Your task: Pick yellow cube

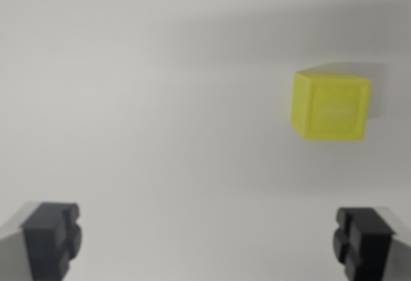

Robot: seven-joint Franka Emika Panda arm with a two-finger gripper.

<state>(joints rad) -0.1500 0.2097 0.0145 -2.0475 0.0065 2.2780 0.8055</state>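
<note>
Here, blurred matte yellow cube point(331, 106) on smooth pale surface point(160, 101), blocky dark end effector point(209, 242) spread wide, empty.

In the wrist view we saw only the two fingertips of the robot's gripper point(209, 246), one poking up in each bottom corner. The fingertip on the wrist view's left point(51, 239) was a dark charcoal, almost black, blocky pad with a matte finish. Its top edge was stepped, and a shallow notch ran across its inner side, so that it looked like two stacked lumps. The fingertip on the wrist view's right point(364, 242) matched it in colour and shape, with the same notch. Behind each pad a paler grey, smooth part sloped away toward the corner. Everything was soft and blurred, so we could make out no screws, cables or markings.
</note>
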